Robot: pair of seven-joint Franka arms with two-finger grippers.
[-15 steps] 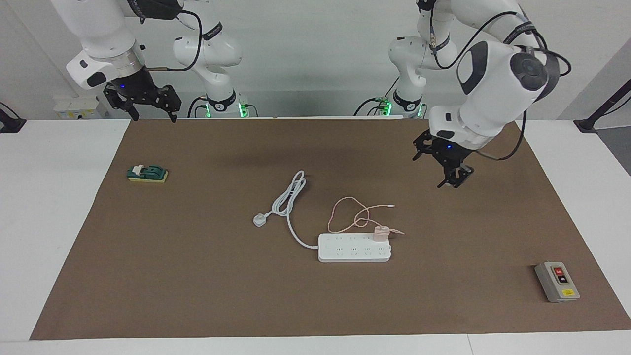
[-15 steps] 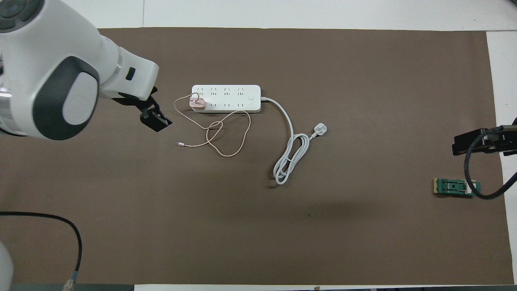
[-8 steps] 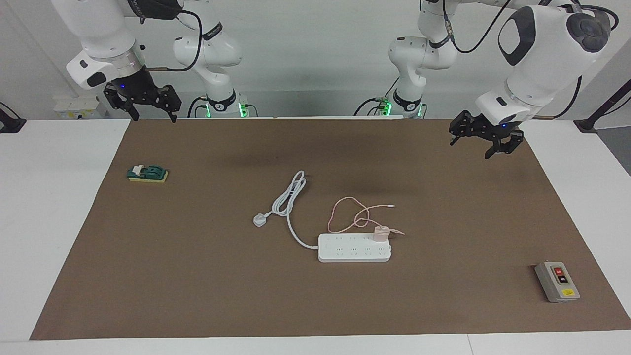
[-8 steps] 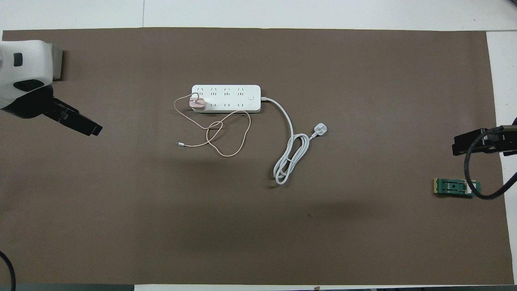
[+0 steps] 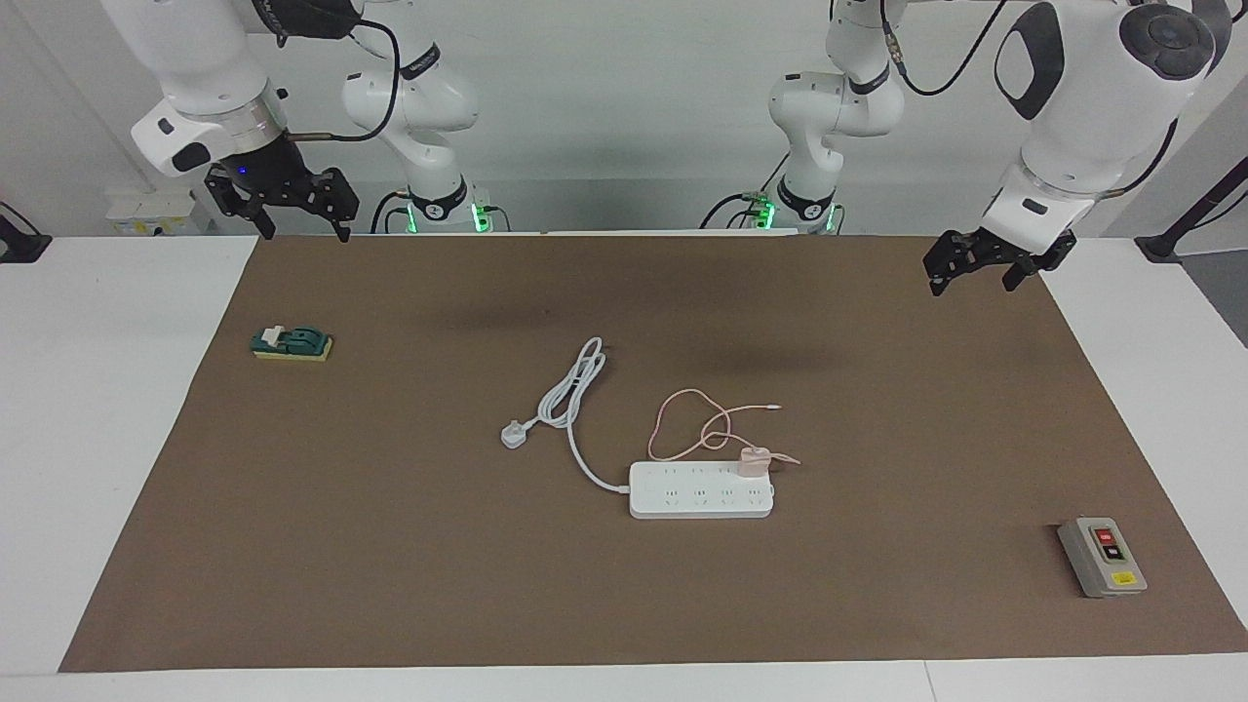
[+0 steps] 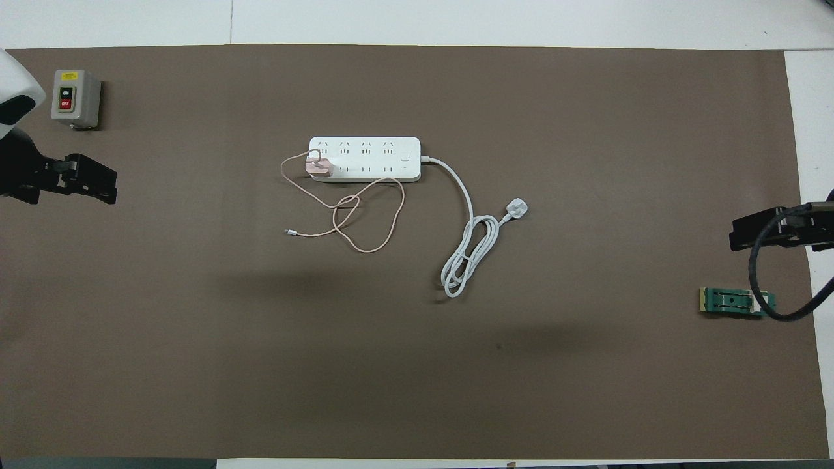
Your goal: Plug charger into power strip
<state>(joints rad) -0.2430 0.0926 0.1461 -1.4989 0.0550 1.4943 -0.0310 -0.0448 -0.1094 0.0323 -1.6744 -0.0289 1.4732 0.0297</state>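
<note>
The white power strip (image 5: 702,490) (image 6: 365,158) lies flat mid-table. The pale pink charger (image 5: 754,460) (image 6: 319,167) stands upright on the strip, in the socket row nearer the robots, at the end toward the left arm; its prongs are hidden. Its thin pink cable (image 5: 692,429) (image 6: 365,221) loops on the mat nearer the robots. My left gripper (image 5: 971,283) (image 6: 98,185) is open and empty, raised over the mat's corner at the left arm's end. My right gripper (image 5: 305,232) (image 6: 749,234) is open and empty, waiting raised over the mat's edge at the right arm's end.
The strip's thick white cord coils to a white plug (image 5: 513,434) (image 6: 517,208) toward the right arm's end. A grey box with red and black buttons (image 5: 1102,558) (image 6: 76,99) stands at the left arm's end. A green and yellow block (image 5: 291,343) (image 6: 736,301) lies under the right gripper.
My left gripper has risen and drawn away from beside the charger to the mat's corner at the left arm's end, uncovering the grey box from above. Right arm, charger and strip are still.
</note>
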